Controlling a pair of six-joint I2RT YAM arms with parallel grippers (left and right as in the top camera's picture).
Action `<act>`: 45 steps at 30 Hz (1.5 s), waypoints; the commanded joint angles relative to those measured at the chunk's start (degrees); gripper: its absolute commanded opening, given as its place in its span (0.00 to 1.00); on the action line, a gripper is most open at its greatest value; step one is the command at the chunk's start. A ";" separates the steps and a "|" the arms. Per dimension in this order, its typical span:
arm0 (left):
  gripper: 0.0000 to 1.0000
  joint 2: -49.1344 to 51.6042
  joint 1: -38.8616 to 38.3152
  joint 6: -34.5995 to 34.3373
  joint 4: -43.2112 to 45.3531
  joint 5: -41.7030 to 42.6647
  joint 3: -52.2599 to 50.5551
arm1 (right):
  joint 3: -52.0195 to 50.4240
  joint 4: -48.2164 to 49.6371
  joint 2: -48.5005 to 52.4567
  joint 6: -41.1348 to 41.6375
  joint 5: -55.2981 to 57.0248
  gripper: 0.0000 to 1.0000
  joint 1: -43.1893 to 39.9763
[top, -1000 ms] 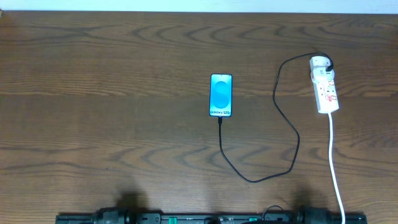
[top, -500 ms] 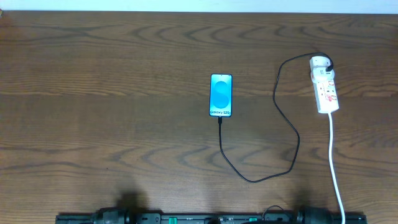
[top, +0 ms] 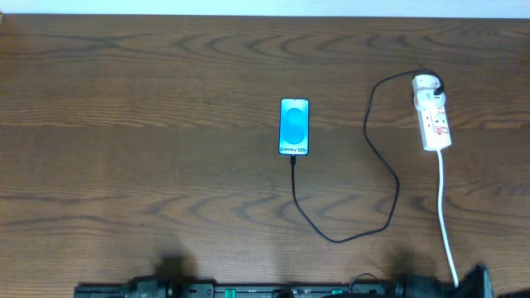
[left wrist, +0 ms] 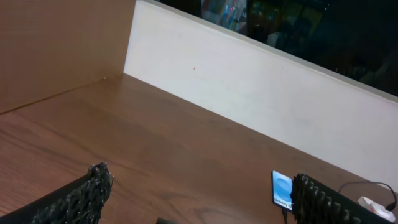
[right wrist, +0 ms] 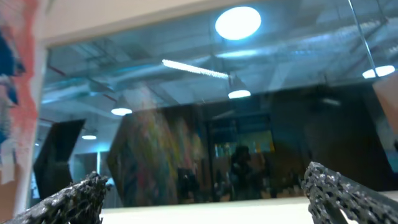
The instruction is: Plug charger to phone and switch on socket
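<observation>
Only one thing has changed since the earlier overhead pictures: a dark part of the right arm [top: 478, 280] now shows at the near right corner, where before there was bare wood. Everything on the dark brown wooden table [top: 124, 124] lies as it did.

The slim rectangular phone with a bright blue-cyan screen [top: 294, 127] lies flat near the table's middle, screen up, with its white "Galaxy" band toward the near edge. The thin black charger cable [top: 389, 170] meets the phone's near short edge with its small plug tip, then loops toward the near side and runs right and up to the far end of the narrow white power strip with red-marked switches [top: 433, 118]. The strip lies well to the right of the phone. Whether its switches are on cannot be told.

The left gripper [left wrist: 200, 180] hangs above the table's left part, spread wide with nothing between its black ridged fingers [left wrist: 87, 196]; the phone shows small beside its right finger. The right gripper [right wrist: 205, 177] is tilted up toward a glass pane with ceiling lights, released and empty too.
</observation>
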 commanded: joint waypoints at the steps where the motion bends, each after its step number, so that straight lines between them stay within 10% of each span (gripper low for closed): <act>1: 0.95 -0.35 0.26 0.52 -4.48 -0.52 -0.07 | -2.82 -0.09 -0.04 -0.31 1.99 0.99 0.48; 45: 0.95 -0.35 0.26 0.52 -4.48 -0.52 -0.07 | -44.13 10.29 -0.20 -0.24 4.94 0.99 -2.93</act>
